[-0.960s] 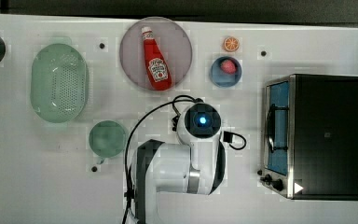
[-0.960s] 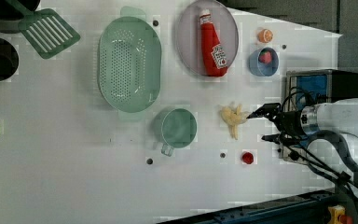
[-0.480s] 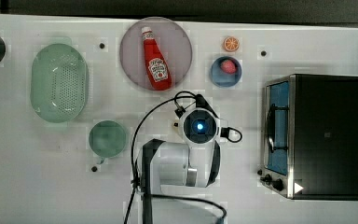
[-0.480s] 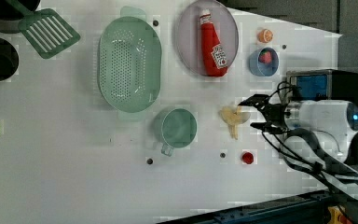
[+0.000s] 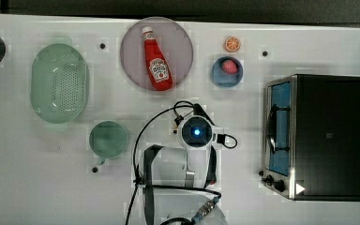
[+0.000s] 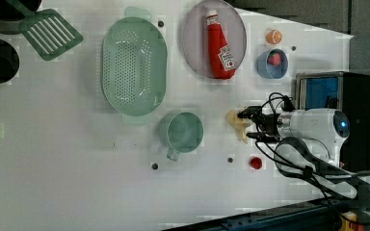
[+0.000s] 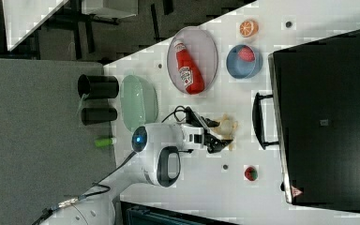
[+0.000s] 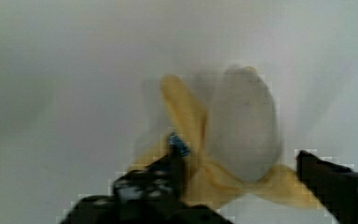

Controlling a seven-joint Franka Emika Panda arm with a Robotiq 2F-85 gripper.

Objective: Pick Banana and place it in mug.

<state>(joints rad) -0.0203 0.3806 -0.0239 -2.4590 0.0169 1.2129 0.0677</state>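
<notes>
— While the arm reaches low over the table (image 6: 77, 183), where is the gripper (image 6: 244, 124)?
— At the banana (image 6: 236, 122), fingers spread on both sides, not clenched; the mug (image 6: 183, 133) stands near.

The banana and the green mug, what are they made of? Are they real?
The banana looks like a toy, probably matte plastic or rubber: its pale middle and peeled yellow flaps are smooth and evenly coloured. The mug seems to be plastic too, with one flat teal colour and a soft, dull surface. I can't be sure from looks alone.
</notes>
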